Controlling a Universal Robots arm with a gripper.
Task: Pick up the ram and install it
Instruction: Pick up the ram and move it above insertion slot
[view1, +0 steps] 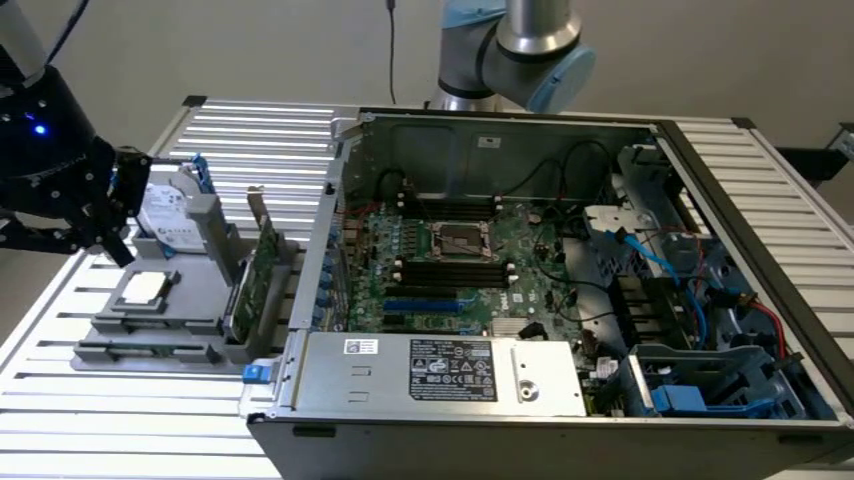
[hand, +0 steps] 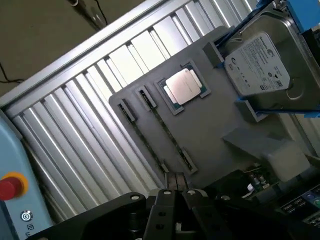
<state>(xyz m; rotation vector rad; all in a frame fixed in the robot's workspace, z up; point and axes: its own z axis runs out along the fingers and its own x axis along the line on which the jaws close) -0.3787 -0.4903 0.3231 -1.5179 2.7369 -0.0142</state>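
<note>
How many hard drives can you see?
1: the hard drive stands on the gray holder, beside the processor chip; the computer case may hide more.

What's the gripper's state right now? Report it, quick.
Gripper: jaws shut, holding nothing, above the gray tray.

Computer case (view1: 534, 150) open on top, hard drive (view1: 171, 215) and upright expansion card (view1: 254, 285) flanking gray holder (view1: 147, 335)
</note>
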